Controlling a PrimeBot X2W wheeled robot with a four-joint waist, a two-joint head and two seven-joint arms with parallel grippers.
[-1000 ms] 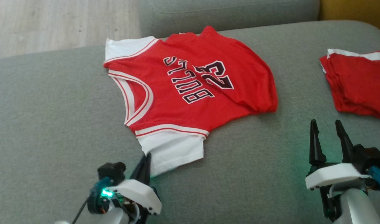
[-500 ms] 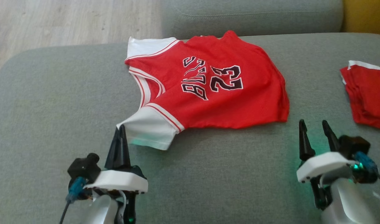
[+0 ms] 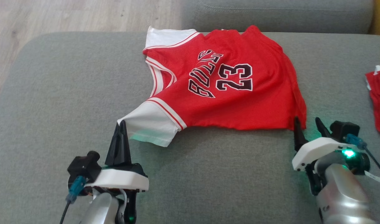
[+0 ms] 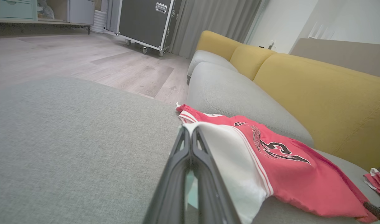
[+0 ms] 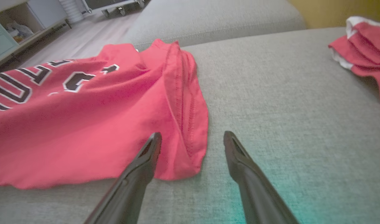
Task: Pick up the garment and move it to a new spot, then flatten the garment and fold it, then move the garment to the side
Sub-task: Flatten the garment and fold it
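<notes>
Over the last second my left end effector [image 3: 121, 123] had clamped its fingers tight on the tip of the white sleeve [image 3: 149, 126] and drawn it out toward the left side of the grey cushion [image 3: 68, 93]. That sleeve, which had lain slack and pointing at the cushion's near edge, was now stretched into a taut wedge. The jersey [image 3: 227, 102] had turned with it, so its lettering and lower edge ran more squarely along the cushion. It lay across the cushion's far half, its top reaching the back edge. My head had also swung, so part of the apparent shift was only the view moving. My right end effector [image 3: 307, 122] had come forward from the near edge of the cushion with its fingers spread wide and holding nothing. In the right wrist view the hem corner [image 5: 190, 161] lay between those fingers, one tip over the red cloth and the other over bare cushion. I judged this as flattening under way: one corner was secured, and the opposite one was lined up but not yet pinched. The risk was closing on only the top layer at that folded hem. A second red garment [image 3: 378, 99] lay at the cushion's right edge, well apart.
</notes>
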